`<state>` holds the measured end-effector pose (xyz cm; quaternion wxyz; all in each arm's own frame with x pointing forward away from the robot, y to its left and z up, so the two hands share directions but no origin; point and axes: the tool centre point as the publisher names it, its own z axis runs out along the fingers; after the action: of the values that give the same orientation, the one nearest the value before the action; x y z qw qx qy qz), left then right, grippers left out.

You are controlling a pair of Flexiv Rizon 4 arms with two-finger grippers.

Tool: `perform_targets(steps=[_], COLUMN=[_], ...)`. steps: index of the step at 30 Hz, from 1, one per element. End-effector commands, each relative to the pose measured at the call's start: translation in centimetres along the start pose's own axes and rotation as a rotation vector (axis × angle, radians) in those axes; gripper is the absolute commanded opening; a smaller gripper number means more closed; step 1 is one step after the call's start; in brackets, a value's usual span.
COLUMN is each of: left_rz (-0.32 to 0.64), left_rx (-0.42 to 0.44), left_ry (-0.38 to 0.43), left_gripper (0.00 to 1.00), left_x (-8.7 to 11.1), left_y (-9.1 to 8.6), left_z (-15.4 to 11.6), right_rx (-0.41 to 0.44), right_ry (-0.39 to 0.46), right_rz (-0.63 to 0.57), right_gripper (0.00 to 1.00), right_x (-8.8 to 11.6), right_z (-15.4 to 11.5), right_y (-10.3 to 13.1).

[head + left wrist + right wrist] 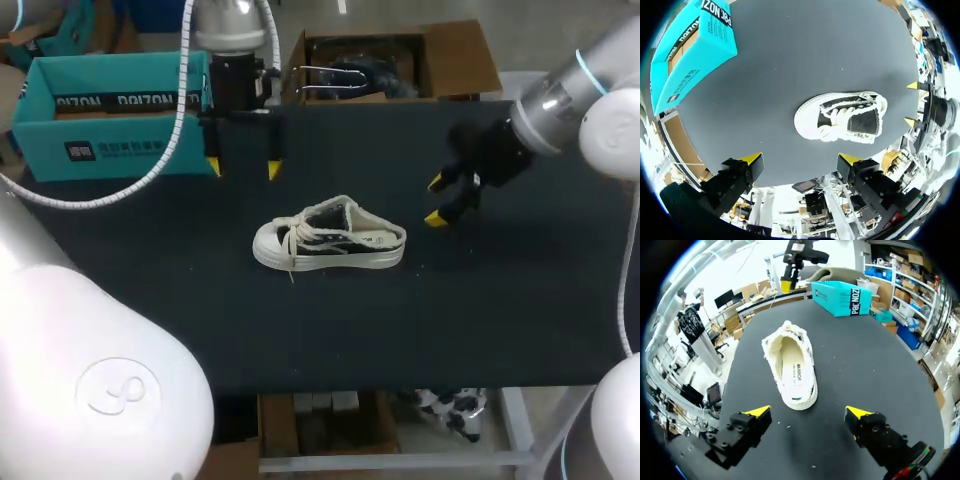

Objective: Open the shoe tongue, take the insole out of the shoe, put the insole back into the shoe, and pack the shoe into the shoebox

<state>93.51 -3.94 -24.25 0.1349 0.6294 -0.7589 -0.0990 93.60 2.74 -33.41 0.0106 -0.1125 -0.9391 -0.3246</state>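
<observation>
White shoe [330, 238], printed insole [796, 372] inside, lettered teal shoebox [100, 150], left end effector [243, 168] apart, right end effector [436, 201] apart

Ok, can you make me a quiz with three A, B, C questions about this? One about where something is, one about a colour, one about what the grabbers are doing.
1. Where is the shoe?
A) lying on the black table
B) up in the air
C) under the table

2. What colour is the shoebox?
A) red
B) teal
C) yellow

3. How are the left gripper and right gripper?
A) both shut on the shoe
B) both open, holding nothing
C) one shut on the shoebox

Answers:
1 A, it rests on the table between the grippers.
2 B, its walls are teal.
3 B, each pair of yellow tips stands apart with nothing between.
</observation>
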Motion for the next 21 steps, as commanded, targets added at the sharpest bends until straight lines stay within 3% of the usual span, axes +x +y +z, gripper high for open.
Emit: perform_targets(steps=[1, 21], left_rz=[-0.093, -0.094], left_rx=[-0.042, -0.038], left_ry=[-0.018, -0.042], left_gripper=[1.0, 1.0], left_x=[1.9, 5.9], left_y=[-0.5, 0.0], left_z=[0.4, 2.1], right_rx=[-0.041, -0.2], right_ry=[-0.05, -0.017], right_rz=[-0.006, -0.018], right_gripper=[1.0, 1.0], right_x=[0.9, 2.1], right_z=[1.9, 8.2], right_y=[-0.3, -0.9])
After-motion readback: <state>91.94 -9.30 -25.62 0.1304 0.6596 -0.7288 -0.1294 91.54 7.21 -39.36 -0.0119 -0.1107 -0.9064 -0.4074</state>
